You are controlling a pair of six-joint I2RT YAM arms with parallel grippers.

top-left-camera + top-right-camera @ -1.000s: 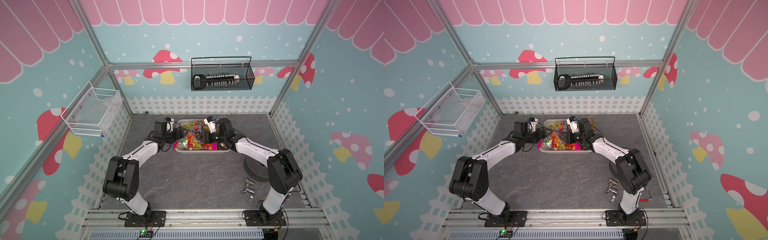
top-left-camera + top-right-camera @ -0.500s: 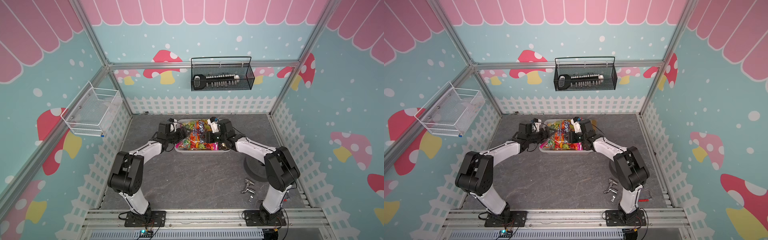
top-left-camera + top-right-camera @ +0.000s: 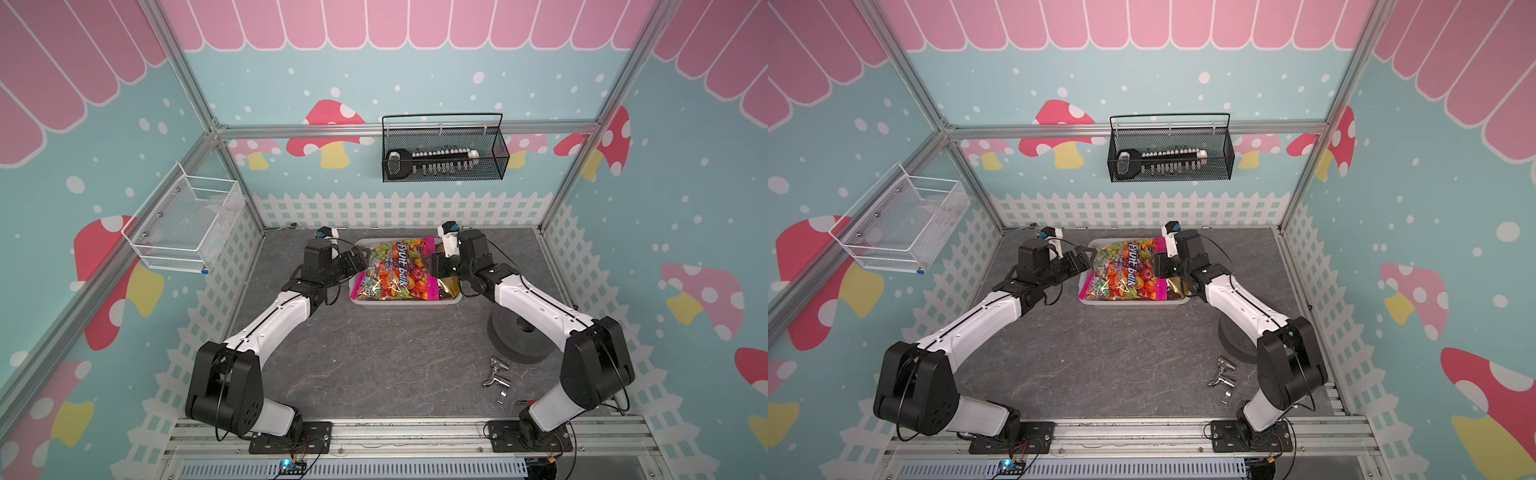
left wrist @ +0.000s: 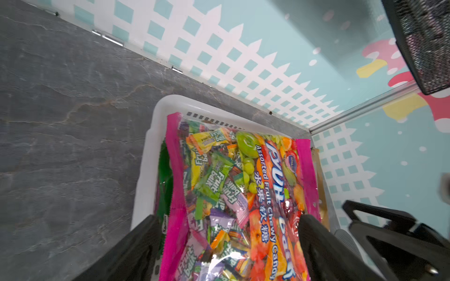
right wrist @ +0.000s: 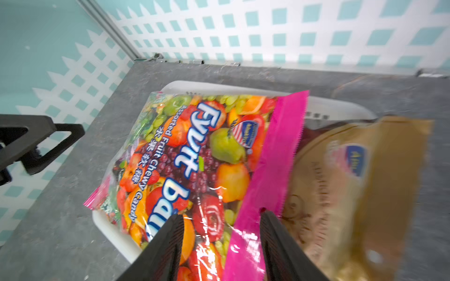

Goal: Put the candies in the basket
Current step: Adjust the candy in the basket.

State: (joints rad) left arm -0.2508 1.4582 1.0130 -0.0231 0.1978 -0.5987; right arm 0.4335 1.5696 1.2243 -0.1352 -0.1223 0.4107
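Observation:
The white basket (image 3: 399, 305) (image 3: 1129, 304) stands at the back middle of the table. A large clear multicoloured candy bag with pink edges (image 3: 395, 270) (image 3: 1125, 270) (image 4: 243, 182) (image 5: 199, 150) lies flat on top of it. Under that bag's right end a gold bag (image 3: 446, 286) (image 5: 353, 182) shows, and a green bag (image 4: 165, 170) peeks out along one side. My left gripper (image 3: 359, 259) (image 4: 229, 219) is open at the basket's left end, its fingers wide on either side of the bag. My right gripper (image 3: 430, 266) (image 5: 221, 215) is open over the bag's pink right edge.
A black mesh basket (image 3: 444, 153) holding a tool hangs on the back wall. A white wire basket (image 3: 187, 224) hangs on the left wall. A black round disc (image 3: 519, 336) and small shiny metal parts (image 3: 496, 376) lie at the front right.
The large bag, bunched up between the two grippers before, now lies spread flat on the basket. Both grippers have opened wider and drawn apart to the basket's ends.

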